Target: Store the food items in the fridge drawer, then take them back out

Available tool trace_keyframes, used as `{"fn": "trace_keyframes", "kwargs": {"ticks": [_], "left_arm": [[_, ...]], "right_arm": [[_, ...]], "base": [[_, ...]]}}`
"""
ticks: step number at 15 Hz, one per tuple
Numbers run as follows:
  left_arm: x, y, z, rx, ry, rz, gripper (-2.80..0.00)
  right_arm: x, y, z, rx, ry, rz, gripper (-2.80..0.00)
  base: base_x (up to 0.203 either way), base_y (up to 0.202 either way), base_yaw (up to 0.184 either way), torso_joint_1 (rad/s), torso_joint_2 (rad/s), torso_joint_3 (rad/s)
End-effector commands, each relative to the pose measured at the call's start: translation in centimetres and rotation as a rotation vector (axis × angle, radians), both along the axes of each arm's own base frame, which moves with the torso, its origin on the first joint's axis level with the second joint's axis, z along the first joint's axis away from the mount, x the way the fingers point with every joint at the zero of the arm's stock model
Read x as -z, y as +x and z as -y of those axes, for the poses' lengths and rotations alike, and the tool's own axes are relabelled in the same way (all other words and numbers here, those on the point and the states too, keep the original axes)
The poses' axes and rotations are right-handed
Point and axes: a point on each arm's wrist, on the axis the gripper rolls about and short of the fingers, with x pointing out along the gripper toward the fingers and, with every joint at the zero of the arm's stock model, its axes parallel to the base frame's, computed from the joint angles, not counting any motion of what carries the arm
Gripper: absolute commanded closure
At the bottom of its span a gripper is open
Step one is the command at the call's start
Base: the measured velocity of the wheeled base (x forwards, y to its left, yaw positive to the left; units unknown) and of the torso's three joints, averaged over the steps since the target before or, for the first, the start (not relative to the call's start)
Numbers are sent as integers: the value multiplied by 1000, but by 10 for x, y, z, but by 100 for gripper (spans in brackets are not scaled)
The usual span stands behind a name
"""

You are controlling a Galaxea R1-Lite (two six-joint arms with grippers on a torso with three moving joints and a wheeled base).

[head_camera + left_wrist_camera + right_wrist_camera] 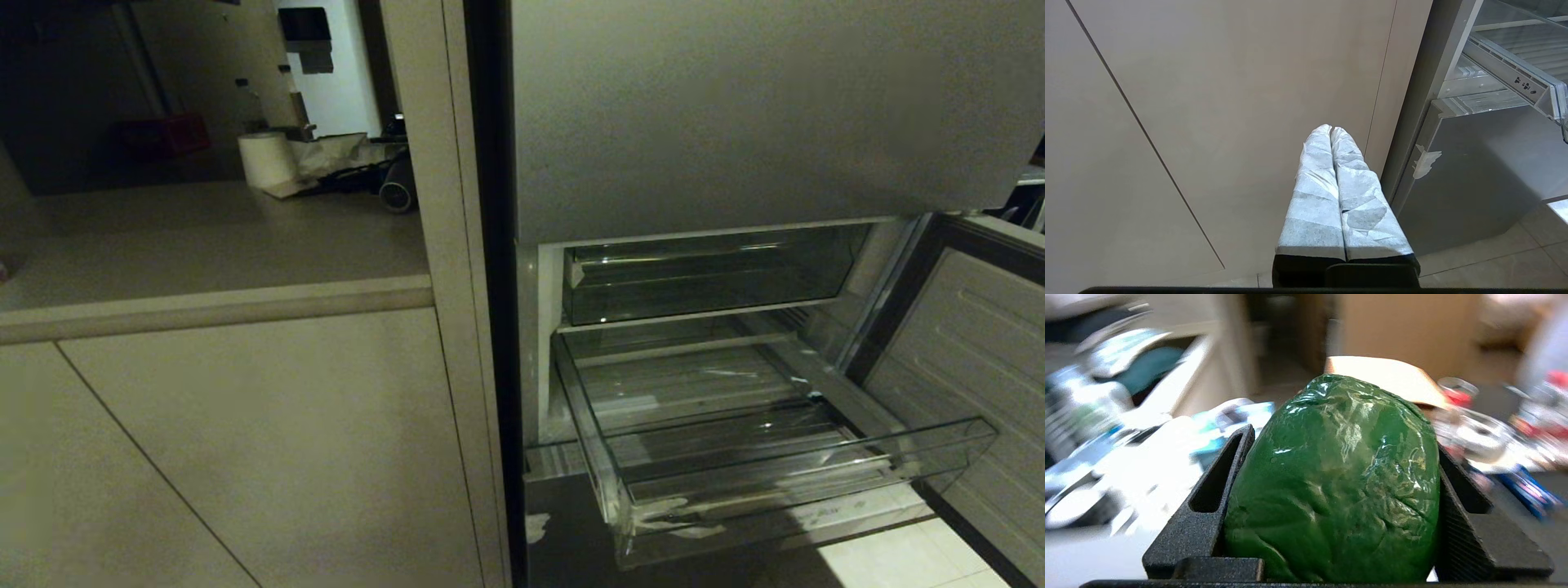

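A: Counts, quick. Drawers?
B: Two clear ones: one pulled-out drawer [784, 465], one shut drawer [710, 278] above it

A: Food?
B: One, a shiny green vegetable [1335, 482], leafy-looking and wrapped, can't say exactly what it is

A: Grippers?
B: Two. Left gripper [1331, 131], two paper-wrapped fingers [1314, 196]. Right gripper [1339, 441], two black fingers [1208, 498]

A: Counter stuff?
B: One white paper roll [266, 159], one red box [163, 135]. Rest too dark to count

A: Tape scraps?
B: Several on the drawer front, no exact number
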Motion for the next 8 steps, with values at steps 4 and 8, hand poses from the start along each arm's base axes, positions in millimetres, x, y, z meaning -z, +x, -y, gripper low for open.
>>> {"fn": "trace_keyframes", "kwargs": {"ticks": [4,8], "left_arm": [[0,0,0,0,0,-2,0],[0,0,0,0,0,-2,0]], "right_arm": [[28,-78,70,158,127,141,0],[67,-116,115,178,193,171,0]], "base": [[0,0,0,0,0,0],[0,0,0,0,0,0]]}}
